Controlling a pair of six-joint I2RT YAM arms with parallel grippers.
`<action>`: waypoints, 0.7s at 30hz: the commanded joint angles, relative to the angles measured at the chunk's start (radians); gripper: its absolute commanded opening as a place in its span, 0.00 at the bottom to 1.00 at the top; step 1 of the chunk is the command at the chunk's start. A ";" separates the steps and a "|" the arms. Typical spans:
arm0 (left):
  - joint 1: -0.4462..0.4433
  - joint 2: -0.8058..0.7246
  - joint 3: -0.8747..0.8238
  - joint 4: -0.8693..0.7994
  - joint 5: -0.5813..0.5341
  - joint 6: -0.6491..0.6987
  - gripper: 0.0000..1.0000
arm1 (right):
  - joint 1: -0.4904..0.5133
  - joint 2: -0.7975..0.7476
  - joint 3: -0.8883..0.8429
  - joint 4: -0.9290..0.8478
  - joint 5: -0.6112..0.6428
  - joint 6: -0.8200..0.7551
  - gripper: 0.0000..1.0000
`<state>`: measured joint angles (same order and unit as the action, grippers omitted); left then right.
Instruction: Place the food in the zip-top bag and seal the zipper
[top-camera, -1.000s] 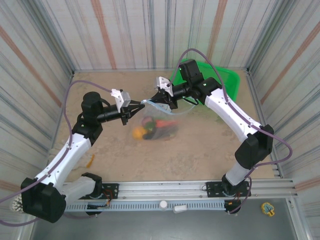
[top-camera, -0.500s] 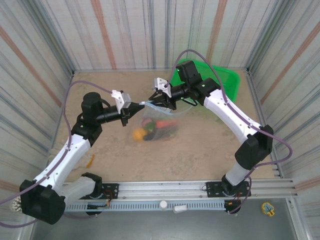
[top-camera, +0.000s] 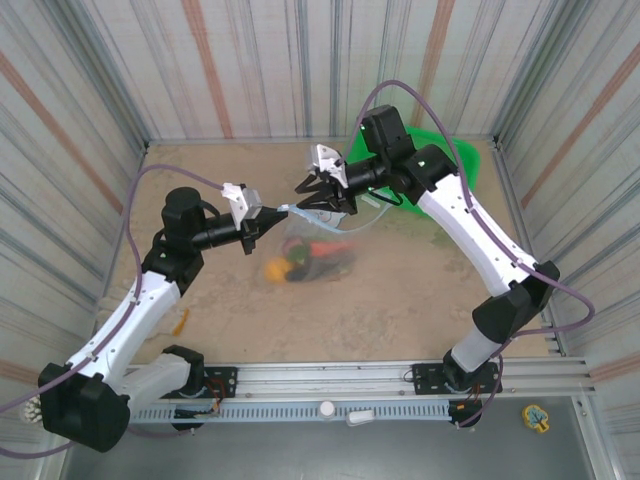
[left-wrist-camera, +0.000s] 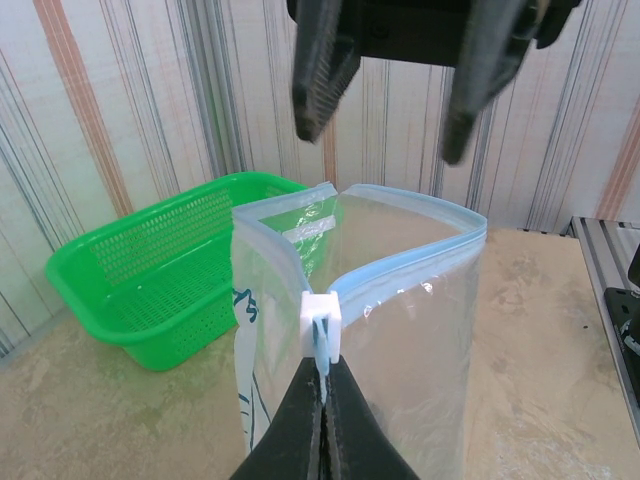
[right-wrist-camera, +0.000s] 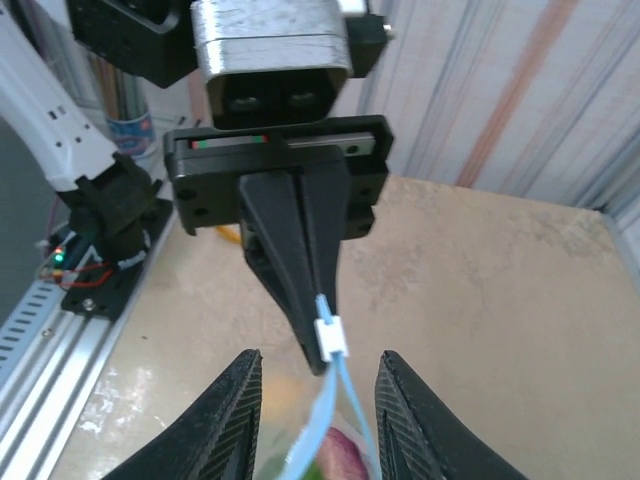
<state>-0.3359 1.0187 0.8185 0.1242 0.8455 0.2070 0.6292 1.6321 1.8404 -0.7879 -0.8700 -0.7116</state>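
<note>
**A:** Left fingers (left-wrist-camera: 300, 425) clamped tight, right at the white slider (left-wrist-camera: 321, 318) on the end of the zipper (left-wrist-camera: 420, 250). The zip-top bag (left-wrist-camera: 400, 360) hangs from that pinch.

**B:** And the food (top-camera: 312, 262) is down in the belly of it, low against the table (top-camera: 420, 290), between the two arms. Green basket (top-camera: 458, 165) sits well behind, out of play.

**A:** The mouth is gaping, though. In the left wrist view the two blue strips part just past the slider and curve away from each other.

**B:** Now the right fingers (right-wrist-camera: 232, 420): partly spread, gripping nothing. In the right wrist view the blue strip runs down the gap between them, with the slider just ahead at the tip of the left fingers.

**A:** That's the line that matters. The zipper's long axis runs from the left pinch toward the right arm, and the two sets of fingers face nose to nose along it.

**B:** So the right arm looks like the one placed to work the seal. I'd judge it needs to close on the strip and travel along that axis, away from the left pinch.

**A:** The risk? Those strips stand well apart farther out. Catch only one lip and it won't seal.
</note>
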 joint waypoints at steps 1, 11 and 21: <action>-0.006 -0.022 -0.007 0.022 0.020 0.020 0.00 | 0.018 0.032 0.028 -0.053 -0.031 0.000 0.37; -0.006 -0.037 -0.009 0.022 0.020 0.020 0.00 | 0.040 0.098 0.113 -0.064 -0.040 0.022 0.34; -0.006 -0.043 -0.012 0.026 0.011 0.025 0.00 | 0.056 0.144 0.132 -0.098 -0.029 0.021 0.30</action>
<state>-0.3359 1.0000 0.8108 0.1242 0.8455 0.2134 0.6807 1.7638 1.9495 -0.8490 -0.8906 -0.7074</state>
